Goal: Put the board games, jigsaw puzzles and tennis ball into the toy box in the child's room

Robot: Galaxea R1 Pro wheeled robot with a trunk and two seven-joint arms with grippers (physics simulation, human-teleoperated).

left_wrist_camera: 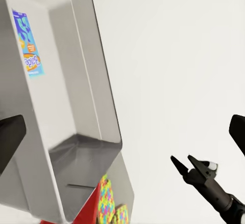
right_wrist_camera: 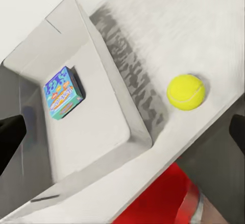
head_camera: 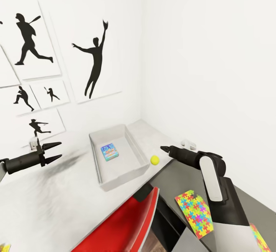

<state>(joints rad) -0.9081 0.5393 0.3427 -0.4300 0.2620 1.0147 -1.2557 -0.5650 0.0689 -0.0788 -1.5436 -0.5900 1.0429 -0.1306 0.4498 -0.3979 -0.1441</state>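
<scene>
box (head_camera: 135,153): one game (head_camera: 109,151) inside | ball (head_camera: 154,160) just beside box on bench (head_camera: 57,198) | left fingers (head_camera: 53,145) apart, empty | right fingers (head_camera: 165,149) apart near ball

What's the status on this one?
Both grippers, left and right, open and empty. One board game in toy box; ball beside it, near right gripper. Nothing blocking.

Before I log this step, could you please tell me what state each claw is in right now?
Left claw: open, holding nothing.
Right claw: open, empty, near the tennis ball.
</scene>
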